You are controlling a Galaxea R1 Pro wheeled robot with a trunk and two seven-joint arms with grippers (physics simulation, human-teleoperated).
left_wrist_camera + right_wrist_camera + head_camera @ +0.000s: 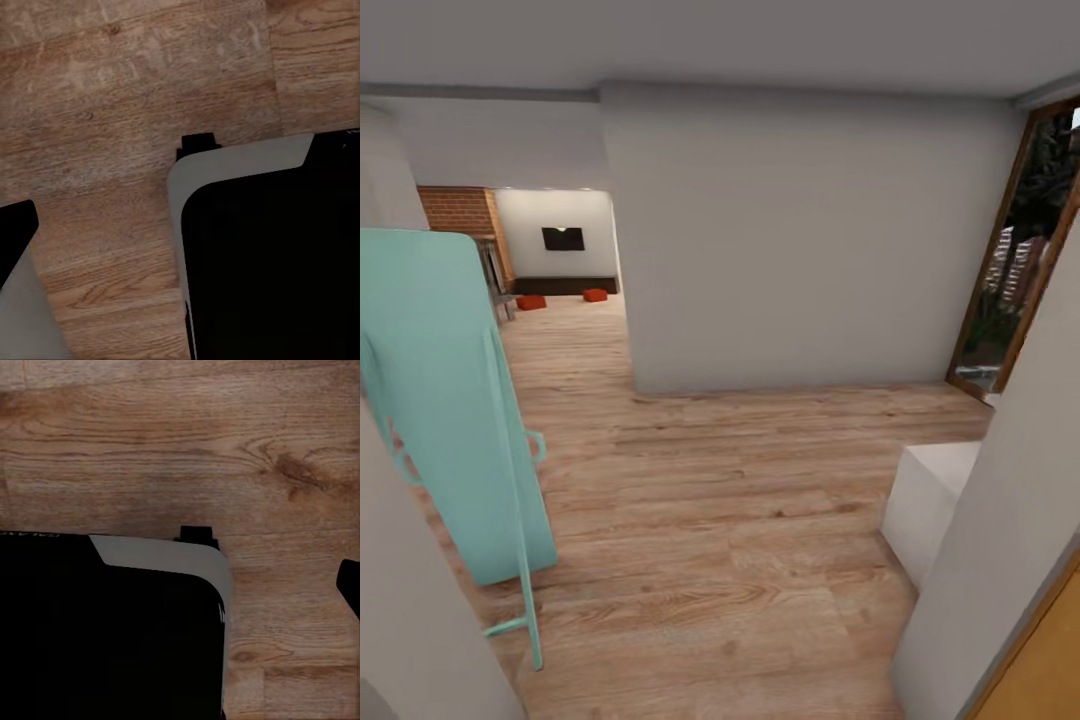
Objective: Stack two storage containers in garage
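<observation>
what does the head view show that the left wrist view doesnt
Head view alone: two orange-red storage containers far off on the living room floor, a wall TV, brick chimney, and a turquoise board leaning nearby. Left wrist view alone: a close black and grey part of the robot just above the planks. Both share the light wood-plank floor.

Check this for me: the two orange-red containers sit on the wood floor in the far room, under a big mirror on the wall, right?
Not a mirror: the head view shows a black TV on that wall. The two containers do sit on the wood floor below it.
</observation>
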